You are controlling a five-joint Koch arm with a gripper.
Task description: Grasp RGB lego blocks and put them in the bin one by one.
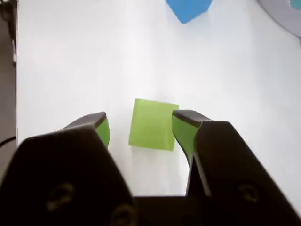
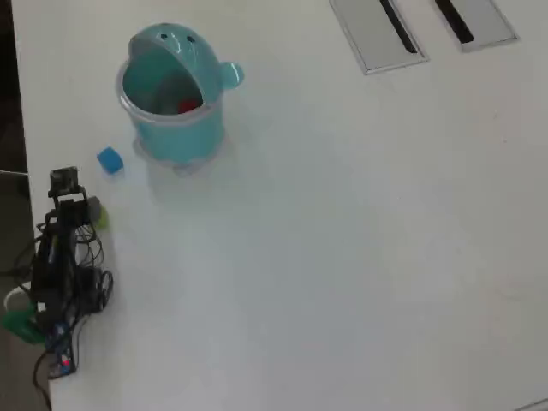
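jaws released, astride yellow-green block (image 1: 153, 124) | block nearer right jaw | centre first, clench squarely | blue block (image 1: 188, 8) ahead on bench (image 1: 70, 61)

Bare desk (image 1: 70, 61) is seen around the gripper (image 1: 141, 129); ahead, passage is blocked first by the yellow-green block, then by the blue block (image 1: 187, 9) and the bin (image 2: 171, 94).

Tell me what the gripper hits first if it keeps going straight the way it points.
Probably the yellow-green block: it sits between the open gripper fingers, right ahead. The blue block lies farther on.
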